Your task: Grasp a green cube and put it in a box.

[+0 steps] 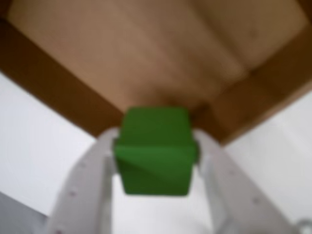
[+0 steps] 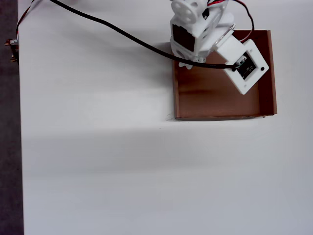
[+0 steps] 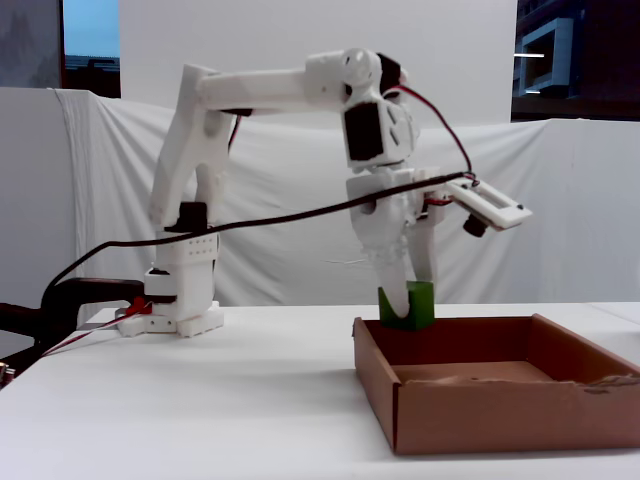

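Note:
My gripper (image 1: 156,151) is shut on the green cube (image 1: 156,151), which fills the gap between the two white fingers (image 1: 92,180). In the fixed view the green cube (image 3: 408,305) hangs in the gripper (image 3: 405,300) just above the back left corner of the brown cardboard box (image 3: 480,415). The wrist view shows the box floor (image 1: 161,48) ahead and its corner wall right behind the cube. From overhead the arm covers the cube, and the box (image 2: 266,98) lies at the upper right with the wrist over its upper left part.
The arm's base (image 3: 180,300) stands on the white table (image 2: 98,161) at the fixed view's left. A black cable (image 2: 117,32) runs from the table's upper left edge to the wrist. White cloth hangs behind the table.

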You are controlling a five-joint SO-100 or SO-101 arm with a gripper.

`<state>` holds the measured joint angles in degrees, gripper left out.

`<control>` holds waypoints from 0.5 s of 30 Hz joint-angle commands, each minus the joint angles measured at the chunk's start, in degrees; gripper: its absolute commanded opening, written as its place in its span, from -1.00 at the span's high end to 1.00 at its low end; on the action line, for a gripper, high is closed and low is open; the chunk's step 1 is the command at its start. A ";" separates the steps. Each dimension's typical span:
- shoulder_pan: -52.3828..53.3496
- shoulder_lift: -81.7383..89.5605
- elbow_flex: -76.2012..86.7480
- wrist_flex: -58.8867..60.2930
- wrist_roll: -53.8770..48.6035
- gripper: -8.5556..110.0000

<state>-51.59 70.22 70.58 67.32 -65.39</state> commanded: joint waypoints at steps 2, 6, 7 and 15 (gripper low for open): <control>-0.62 -0.53 -4.22 0.18 0.09 0.63; -0.62 -2.64 -5.63 0.18 0.09 0.63; -0.62 -2.90 -5.80 0.18 0.09 0.63; -1.32 -4.75 -6.24 0.18 0.09 0.63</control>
<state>-52.38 65.04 67.59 67.32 -65.39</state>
